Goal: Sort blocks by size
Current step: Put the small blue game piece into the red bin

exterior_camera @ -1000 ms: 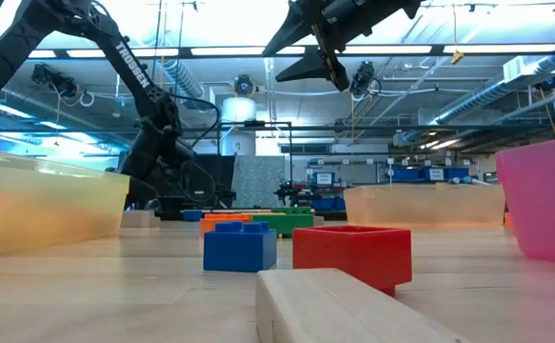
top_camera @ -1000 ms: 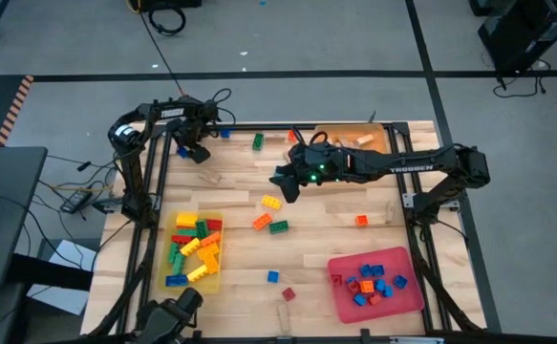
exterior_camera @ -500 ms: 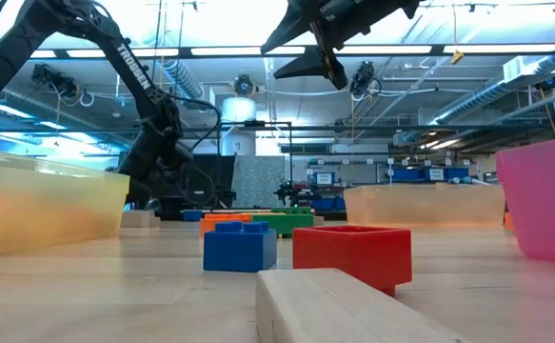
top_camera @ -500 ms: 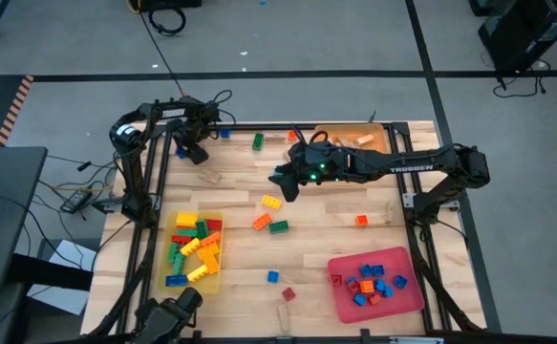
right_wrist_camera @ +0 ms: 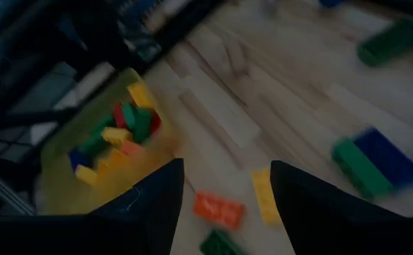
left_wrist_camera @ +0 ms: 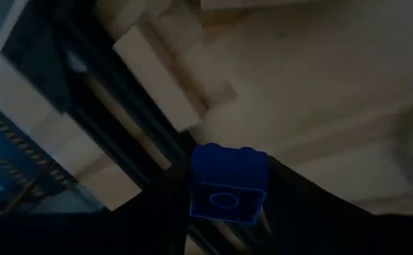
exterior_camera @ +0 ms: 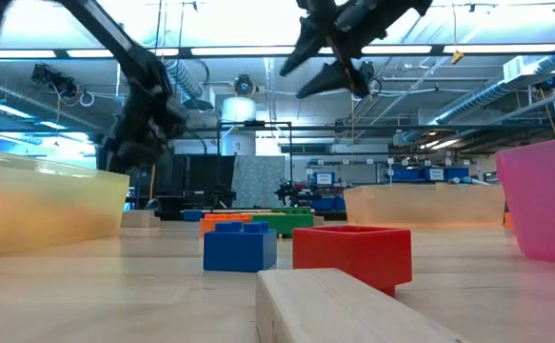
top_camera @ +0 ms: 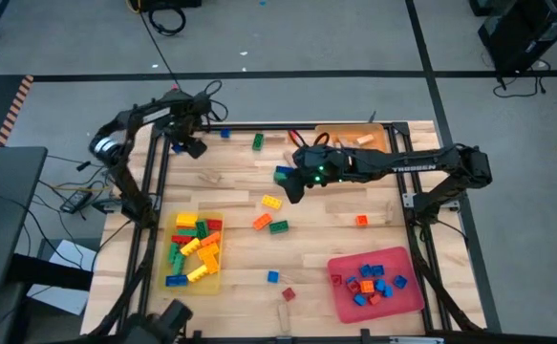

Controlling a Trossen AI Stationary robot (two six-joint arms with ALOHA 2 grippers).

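In the high view, a flat yellow tray [top_camera: 194, 250] near the counter's [top_camera: 326, 244] left edge is filled with yellow, green, red, orange and blue plastic bricks. A red tray [top_camera: 375, 283] at the near right is loaded with small blue, red and orange bricks. An orange tray [top_camera: 354, 139] is seen at the far edge. Roughly nine loose blocks [top_camera: 269, 213] are scattered mid-counter.

In the left wrist view, a small blue plastic brick [left_wrist_camera: 227, 183] is pinched by the left end effector [left_wrist_camera: 226, 205].

In the right wrist view, the right end effector [right_wrist_camera: 224, 185] is held spread and empty above the counter.
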